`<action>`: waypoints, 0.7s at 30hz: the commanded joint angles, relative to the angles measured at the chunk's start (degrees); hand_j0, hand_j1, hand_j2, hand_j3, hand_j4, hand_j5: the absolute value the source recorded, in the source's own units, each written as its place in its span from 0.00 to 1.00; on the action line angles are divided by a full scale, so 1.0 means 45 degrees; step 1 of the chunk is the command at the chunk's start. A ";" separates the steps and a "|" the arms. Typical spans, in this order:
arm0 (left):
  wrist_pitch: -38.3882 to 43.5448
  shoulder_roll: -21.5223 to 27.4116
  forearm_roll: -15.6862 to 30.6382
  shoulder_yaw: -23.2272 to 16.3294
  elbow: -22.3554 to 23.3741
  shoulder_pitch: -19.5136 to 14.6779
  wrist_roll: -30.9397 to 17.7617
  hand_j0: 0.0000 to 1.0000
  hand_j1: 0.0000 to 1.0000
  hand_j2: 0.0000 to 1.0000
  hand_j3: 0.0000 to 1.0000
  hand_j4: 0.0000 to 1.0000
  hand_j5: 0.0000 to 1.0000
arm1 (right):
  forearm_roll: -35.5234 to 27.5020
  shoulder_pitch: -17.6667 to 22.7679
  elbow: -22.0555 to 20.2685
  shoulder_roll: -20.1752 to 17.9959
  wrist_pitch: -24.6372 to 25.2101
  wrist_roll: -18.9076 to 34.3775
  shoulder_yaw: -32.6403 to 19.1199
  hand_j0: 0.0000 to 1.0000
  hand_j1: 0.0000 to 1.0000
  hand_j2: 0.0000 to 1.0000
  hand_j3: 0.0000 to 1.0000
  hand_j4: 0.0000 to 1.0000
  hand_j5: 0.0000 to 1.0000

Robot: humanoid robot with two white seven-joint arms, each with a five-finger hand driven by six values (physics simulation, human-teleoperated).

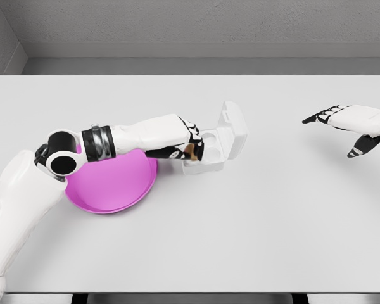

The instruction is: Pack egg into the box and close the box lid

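Egg (191, 151): only a small brownish patch shows, at the left opening of the box, caught among the dark fingers (177, 152) of the left hand (189, 140). Whether it already rests inside the box or sits just at its rim cannot be told; the hand covers most of it.

Box (210, 155): small, white, standing on the surface (240, 221) a little right of its middle. Lid (233, 130) is up, hinged at the box's far-right side and leaning away to the right, so the cavity is exposed.

Left hand: reaches the box from the left, fingers curled around the egg, knuckles over the box's left wall. The forearm runs back leftward from the box, low over the surface.

Pink plate (107, 187): round, shallow, lying just left of the box, its right rim close to the box's lower left corner; contact between them cannot be told. The left forearm crosses above the plate's upper part and hides it. The elbow joint covers the plate's left edge.

Right hand (351, 123): well to the right of the box, near the picture's right edge, raised over bare surface. Fingers extended and relaxed, thumb hanging down, holding nothing.

Beyond the box, the surface ends at a grey wall.
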 commanded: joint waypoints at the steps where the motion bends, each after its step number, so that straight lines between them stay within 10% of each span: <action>1: 0.0037 -0.0011 0.0030 0.0007 0.0000 0.0000 0.0008 0.52 0.52 0.52 0.52 0.52 0.52 | -0.0035 0.0000 -0.0015 -0.0001 0.0018 -0.0004 -0.0005 1.00 1.00 1.00 1.00 1.00 1.00; 16: 0.0037 0.1238 0.1201 0.0066 -0.0917 0.0078 0.0008 0.61 0.61 0.61 0.61 0.61 0.61 | -0.0035 0.0019 -0.0015 0.0038 -0.0002 -0.0004 -0.0005 1.00 1.00 1.00 1.00 1.00 1.00; 19: 0.0037 0.2722 0.3192 0.0066 -0.1757 0.0078 0.0028 0.98 0.98 0.98 0.98 0.98 0.98 | -0.0035 0.0000 -0.0035 0.0077 -0.0002 -0.0004 -0.0005 1.00 1.00 1.00 1.00 1.00 1.00; 21: 0.0037 0.3797 0.4443 0.0027 -0.2148 0.0078 0.0028 1.00 1.00 1.00 1.00 1.00 1.00 | -0.0016 0.0000 -0.0015 0.0233 -0.0002 -0.0024 0.0015 1.00 1.00 1.00 1.00 1.00 1.00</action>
